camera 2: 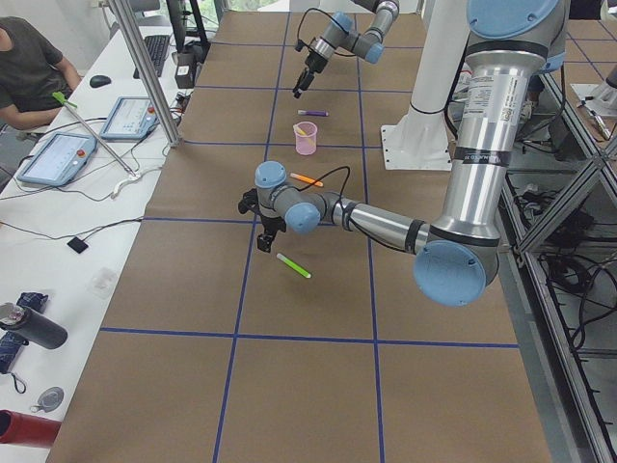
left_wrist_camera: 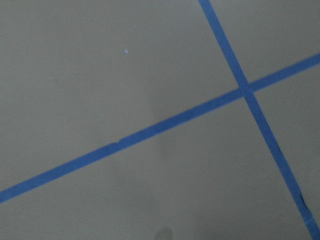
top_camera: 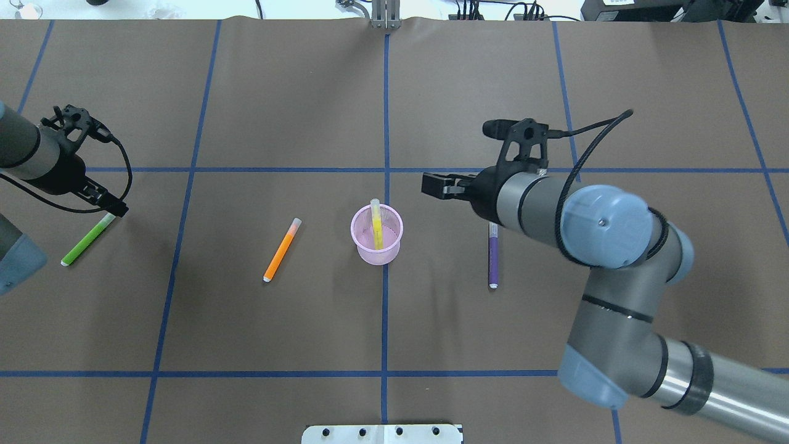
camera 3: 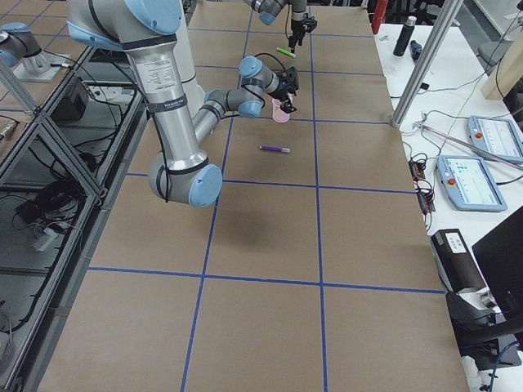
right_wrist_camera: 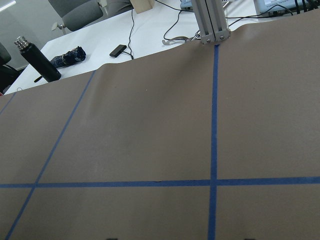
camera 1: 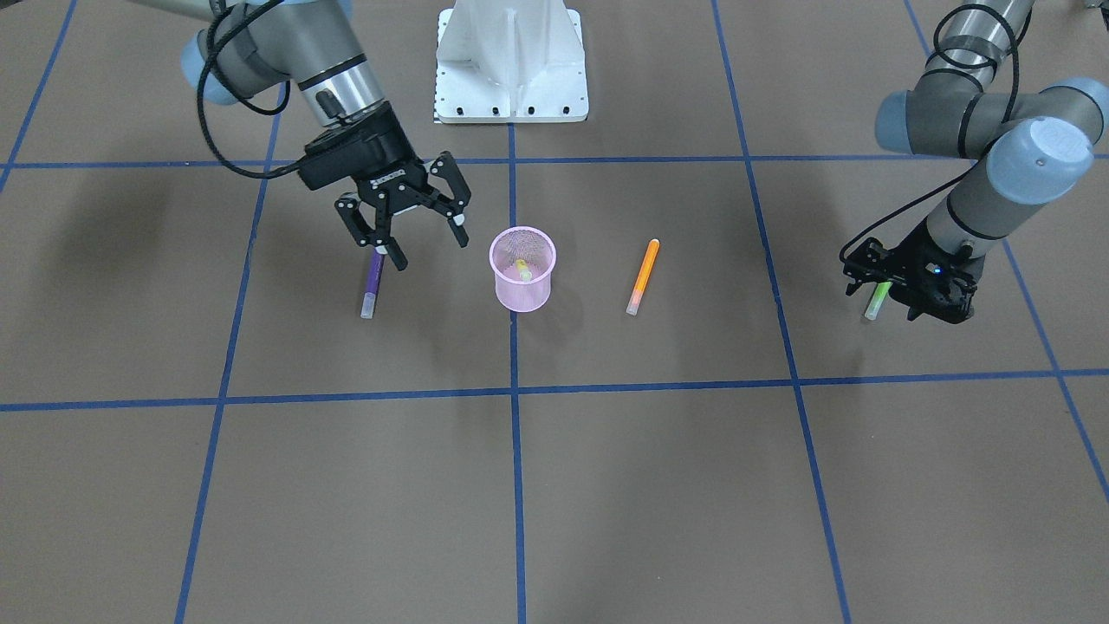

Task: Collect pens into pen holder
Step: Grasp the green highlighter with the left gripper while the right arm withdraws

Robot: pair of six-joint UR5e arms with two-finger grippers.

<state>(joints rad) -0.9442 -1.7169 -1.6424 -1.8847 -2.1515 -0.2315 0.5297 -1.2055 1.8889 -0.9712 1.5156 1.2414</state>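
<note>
The pink mesh pen holder (top_camera: pixel 394 248) stands mid-table with a yellow pen (top_camera: pixel 375 223) upright inside. The purple pen (top_camera: pixel 493 256) lies to its right and the orange pen (top_camera: pixel 282 250) to its left. The green pen (top_camera: pixel 86 240) lies flat at the far left. My right gripper (camera 1: pixel 429 247) is open and empty, hovering over the purple pen's (camera 1: pixel 372 286) far end beside the holder (camera 1: pixel 522 296). My left gripper (top_camera: pixel 117 209) hangs over the green pen's (camera 1: pixel 877 301) pale cap end. I cannot tell whether it is open or shut.
The white robot base (camera 1: pixel 511 61) stands at the table's robot side. Blue tape lines (top_camera: pixel 385 308) grid the brown table. Beyond the far edge, a side table holds tablets (camera 2: pixel 58 154), a bottle (camera 2: pixel 29 326) and cables, with a seated person (camera 2: pixel 29 68).
</note>
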